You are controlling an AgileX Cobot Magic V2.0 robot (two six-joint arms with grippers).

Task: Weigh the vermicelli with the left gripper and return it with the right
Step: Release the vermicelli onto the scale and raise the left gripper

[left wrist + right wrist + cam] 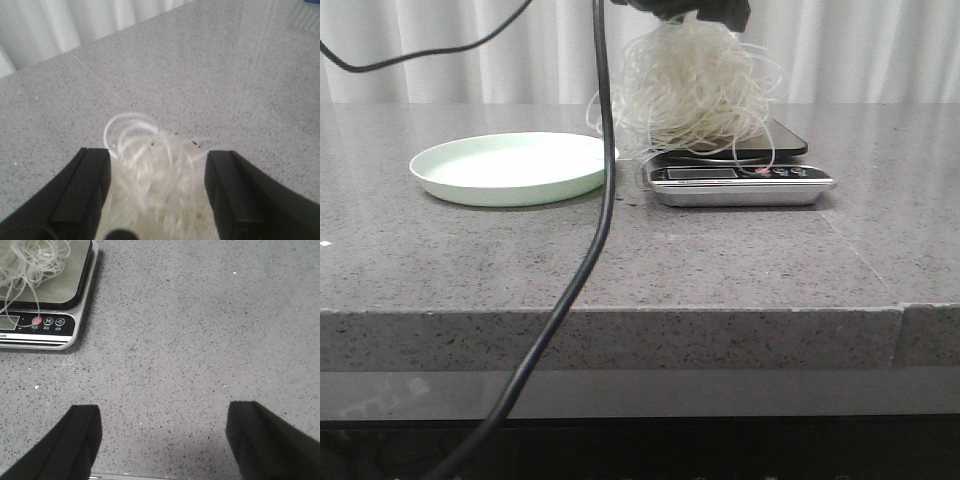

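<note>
The vermicelli (695, 90) is a tangle of thin, translucent white strands with a faint sheen. Under it, the scale (740, 180) has a brushed, silvery metal-looking body, a dark glossy weighing top and a black glossy control strip. The plate (510, 166) looks like smooth pale green plastic, softly glossy. The table (640, 260) is speckled grey stone, polished. The black cable (605, 150) looks rubbery and smooth.

The scale's display (702, 173) is too small to read. The vermicelli (152, 175) blurs in the left wrist view, and the left gripper (705, 12) is cut off by the front view's top edge.
</note>
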